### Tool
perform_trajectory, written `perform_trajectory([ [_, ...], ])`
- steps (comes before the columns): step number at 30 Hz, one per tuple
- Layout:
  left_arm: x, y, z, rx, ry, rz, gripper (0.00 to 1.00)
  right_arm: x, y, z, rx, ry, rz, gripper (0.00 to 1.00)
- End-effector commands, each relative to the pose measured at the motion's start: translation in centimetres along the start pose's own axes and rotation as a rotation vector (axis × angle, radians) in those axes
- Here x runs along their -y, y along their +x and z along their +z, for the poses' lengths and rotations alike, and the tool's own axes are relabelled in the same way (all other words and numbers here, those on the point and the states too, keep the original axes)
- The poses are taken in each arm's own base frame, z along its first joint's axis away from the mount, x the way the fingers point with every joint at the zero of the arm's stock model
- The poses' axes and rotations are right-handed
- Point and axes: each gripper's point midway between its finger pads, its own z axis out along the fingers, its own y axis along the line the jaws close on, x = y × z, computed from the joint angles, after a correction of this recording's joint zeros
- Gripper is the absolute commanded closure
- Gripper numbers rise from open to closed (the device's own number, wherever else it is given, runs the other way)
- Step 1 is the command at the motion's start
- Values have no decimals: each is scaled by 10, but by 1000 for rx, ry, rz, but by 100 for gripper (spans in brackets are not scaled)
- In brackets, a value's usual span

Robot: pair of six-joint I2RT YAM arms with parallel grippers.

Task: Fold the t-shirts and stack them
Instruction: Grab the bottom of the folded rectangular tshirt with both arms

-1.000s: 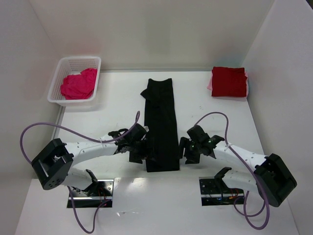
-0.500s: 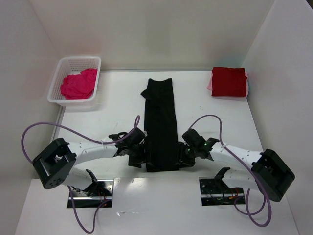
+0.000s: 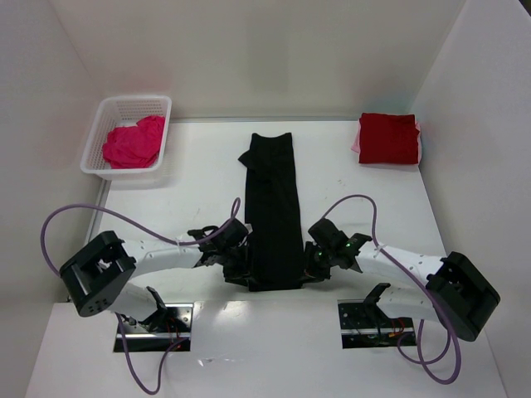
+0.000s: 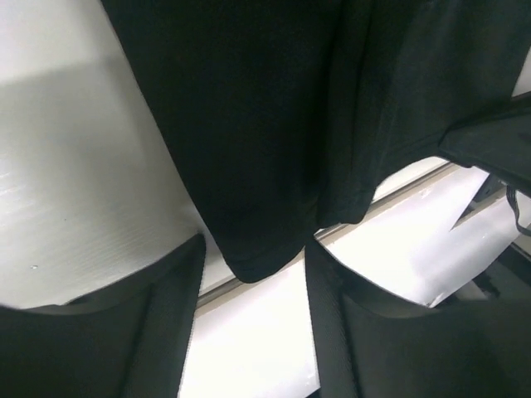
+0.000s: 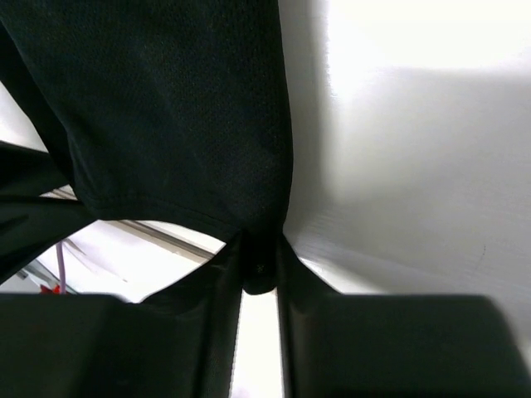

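Observation:
A black t-shirt point(image 3: 272, 207), folded into a long narrow strip, lies down the middle of the table. My left gripper point(image 3: 241, 269) is at its near left corner. In the left wrist view the black t-shirt point(image 4: 249, 124) has that corner hanging between the two fingers of the left gripper point(image 4: 253, 249), which stands open with gaps on both sides. My right gripper point(image 3: 309, 267) is at the near right corner. In the right wrist view the right gripper point(image 5: 259, 249) is shut on the corner of the black t-shirt point(image 5: 166, 108). A folded dark red t-shirt point(image 3: 387, 138) lies at the back right.
A white mesh basket point(image 3: 124, 101) at the back left holds a crumpled magenta-pink t-shirt point(image 3: 133, 143). White walls close in the table on the left, back and right. Both arms' purple cables loop over the near table.
Both grippers slid inward onto the black t-shirt's near corners and narrowed. The right one closed on its corner, and the left one still shows a gap.

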Motion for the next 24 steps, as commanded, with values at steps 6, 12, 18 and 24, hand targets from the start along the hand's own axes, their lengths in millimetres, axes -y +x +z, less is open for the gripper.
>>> perform_trajectory([
  [6,-6,12,12,-62,-11,3,79,-7,-5,0,29,-17,2,93],
  [12,-3,15,12,-57,-32,28,100,-15,-7,-8,36,-28,-1,99],
  [18,13,6,-15,9,-6,46,100,-40,-17,-30,76,-90,-21,100],
  [24,29,-1,-51,107,45,37,100,-80,-28,-63,122,-152,-100,100],
])
